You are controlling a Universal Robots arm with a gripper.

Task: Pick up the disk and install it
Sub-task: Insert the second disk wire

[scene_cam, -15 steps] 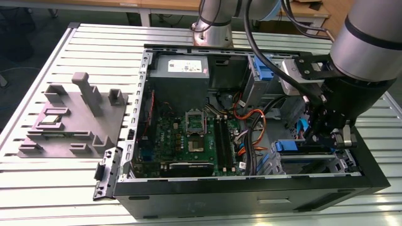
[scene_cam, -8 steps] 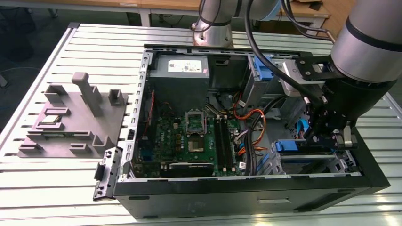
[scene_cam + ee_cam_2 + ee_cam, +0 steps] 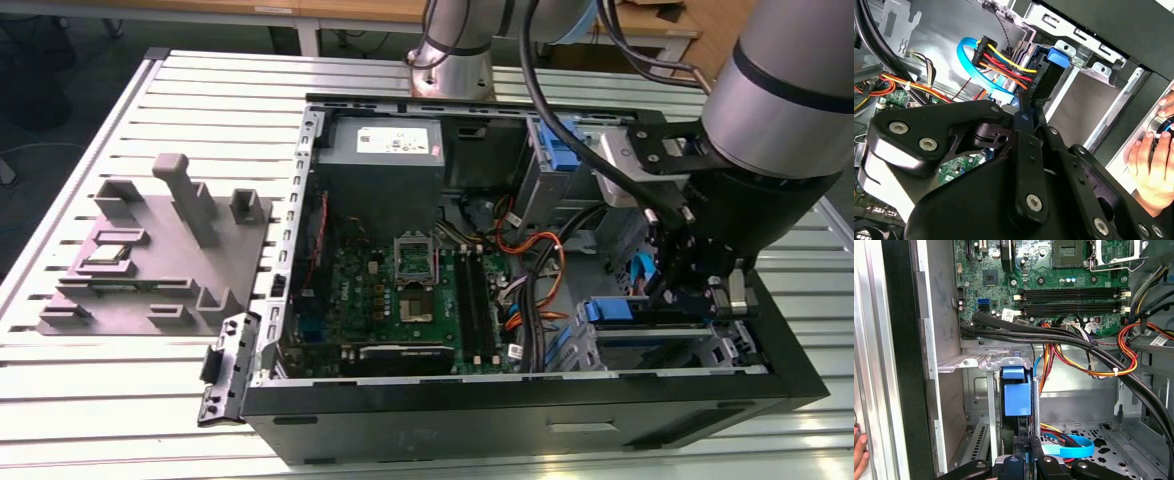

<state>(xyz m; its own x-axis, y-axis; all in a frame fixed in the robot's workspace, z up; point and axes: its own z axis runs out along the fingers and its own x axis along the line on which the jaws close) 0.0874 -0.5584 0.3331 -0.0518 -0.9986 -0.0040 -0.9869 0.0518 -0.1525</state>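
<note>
two slim black tips of the gripper [image 3: 1028, 442] drawn narrow, apparently pinched on the thin near edge of the disk [image 3: 1016, 399]; hardly any gap left between them in both wrist views. disk standing on edge in the drive bay [image 3: 985, 364] at the corner of the computer case [image 3: 534, 415], blue rail end facing the first wrist view. likely dense and rigid for its size, metal faces slick, innards no friend of knocks; best gripped across the stiff body or the blue plastic rails, never by the connector end. just beyond, a light blue data cable [image 3: 1074, 446] looped on the bay floor, then red, yellow and orange power leads [image 3: 1089, 371] draped close by. farther off, motherboard [image 3: 1054, 275] with bare memory slots. out over the table, apart from the case, a person's hand [image 3: 1150, 167] at a round dark object.
</note>
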